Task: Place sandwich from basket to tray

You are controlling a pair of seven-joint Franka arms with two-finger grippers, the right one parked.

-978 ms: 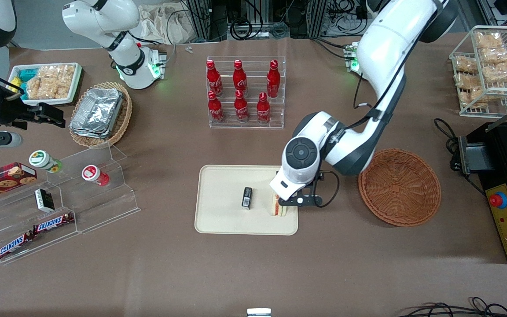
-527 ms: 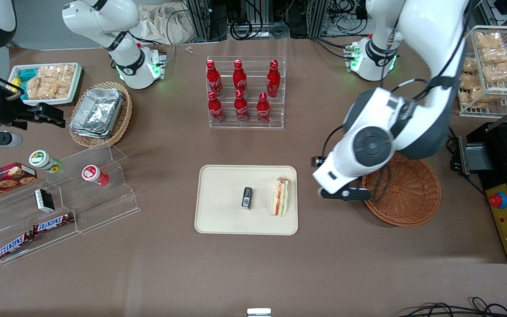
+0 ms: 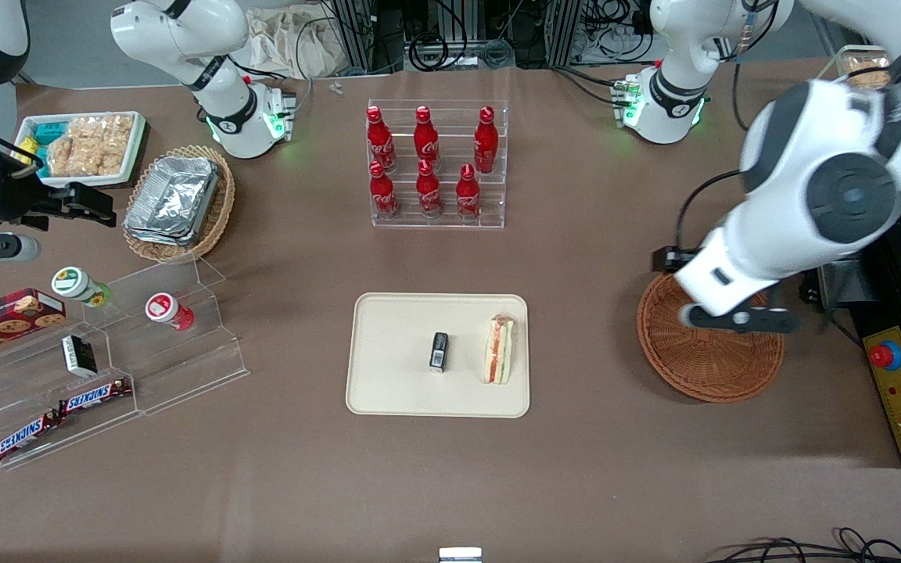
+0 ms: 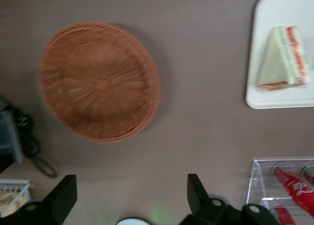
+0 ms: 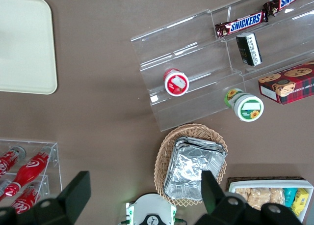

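The sandwich point(image 3: 500, 349) lies on the cream tray point(image 3: 396, 383), at the tray's edge nearest the basket, beside a small black object point(image 3: 439, 350). It also shows in the left wrist view point(image 4: 283, 59) on the tray's corner point(image 4: 272, 99). The round reddish-brown wicker basket point(image 3: 701, 367) is empty; it also shows in the left wrist view point(image 4: 98, 80). My gripper point(image 3: 732, 319) hangs high above the basket, open and empty, with its black fingers point(image 4: 61, 198) wide apart.
An acrylic rack of red cola bottles point(image 3: 435, 164) stands farther from the front camera than the tray. A black box with a red button point(image 3: 900, 367) sits beside the basket. A wire rack of snack bags point(image 3: 873, 117) stands toward the working arm's end.
My gripper has let go of the sandwich on the tray, risen and swung away from the tray to above the basket. The sandwich stays on the tray.
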